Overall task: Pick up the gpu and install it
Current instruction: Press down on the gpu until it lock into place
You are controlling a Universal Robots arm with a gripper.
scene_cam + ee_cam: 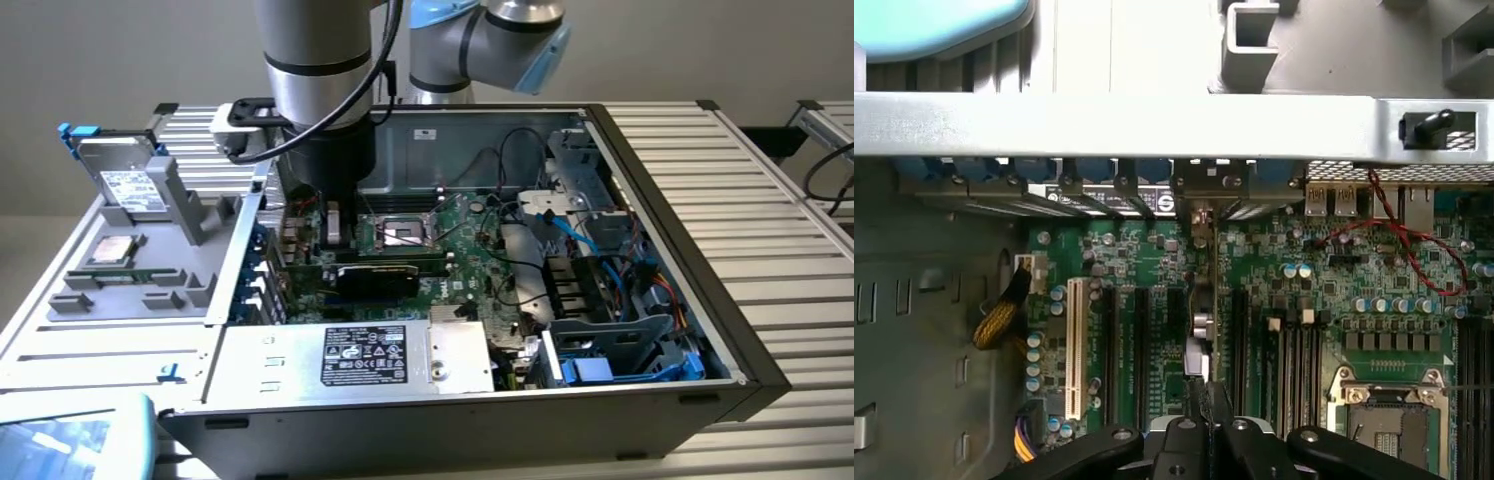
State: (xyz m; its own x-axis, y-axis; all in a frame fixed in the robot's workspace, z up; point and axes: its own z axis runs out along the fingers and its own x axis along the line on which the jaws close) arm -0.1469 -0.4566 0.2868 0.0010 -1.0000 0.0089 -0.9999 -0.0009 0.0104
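The gpu (1201,300) stands on edge over the green motherboard (1334,280), and from above I see it as a thin line. Its silver bracket end sits at the case's rear slot openings (1199,190). My gripper (1204,415) is shut on the card's upper edge, its black fingers pinched together. The card lies in line with the black expansion slots (1109,340), between two of them. In the exterior view the gpu (387,277) shows its black face low in the open computer case (667,200), just under my arm's black wrist (327,190). Whether it is seated in a slot I cannot tell.
The CPU socket (1384,420) lies beside the card. The silver power supply (387,355) fills the case's near side. Blue cables and a drive cage (614,340) are at the exterior view's right. Outside the case, a grey tray (134,290) holds a labelled drive (130,190).
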